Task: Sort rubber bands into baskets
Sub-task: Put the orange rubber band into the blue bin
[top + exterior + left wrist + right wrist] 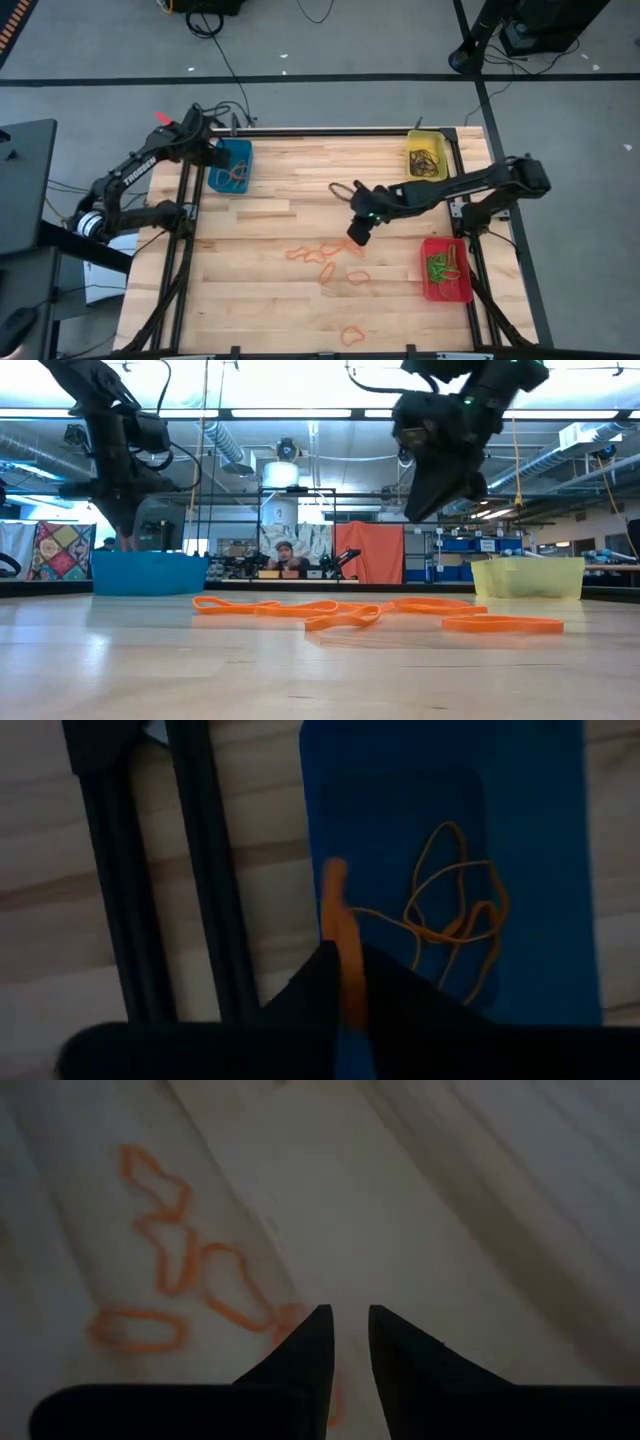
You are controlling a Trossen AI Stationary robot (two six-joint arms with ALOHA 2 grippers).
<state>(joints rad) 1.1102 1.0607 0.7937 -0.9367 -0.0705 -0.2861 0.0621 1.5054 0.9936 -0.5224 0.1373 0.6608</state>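
Three baskets sit at the edges of the wooden desk (260,300): a blue basket (232,165) at the far left, a yellow basket (427,154) at the far right, and a red basket (446,270) nearer on the right. Above the blue one hangs the left pincer (345,970), its tips pinching an orange rubber band (338,935) over the thin orange bands (455,925) lying inside. Out over the middle of the desk, the right pincer (347,1330) hovers with a narrow gap between its tips and nothing in it, just beyond the loose orange bands (328,256) scattered on the wood. Dark bands (425,160) fill the yellow basket, green ones (441,266) the red.
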